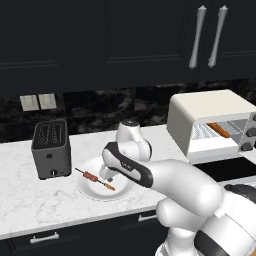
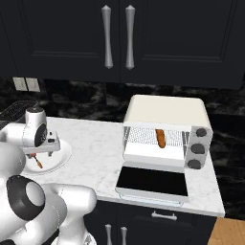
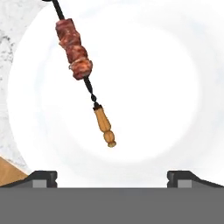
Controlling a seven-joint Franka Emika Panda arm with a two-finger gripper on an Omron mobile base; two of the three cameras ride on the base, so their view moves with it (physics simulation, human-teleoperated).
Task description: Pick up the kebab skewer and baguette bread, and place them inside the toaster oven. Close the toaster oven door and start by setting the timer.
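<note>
Skewer [image 3: 83, 74]: lies on plate [image 3: 175, 87], untouched
Baguette [image 2: 161, 138]: on oven [image 2: 165, 112] rack
Door [image 2: 152, 182]: down
Jaws: spread above skewer

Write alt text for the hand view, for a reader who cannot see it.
A kebab skewer lies on a white plate, seen from straight above, its meat chunks toward the top left and its orange handle pointing toward the bottom centre. The open gripper hangs over the plate, its two dark fingertips spread wide at the bottom edge, holding nothing.
</note>
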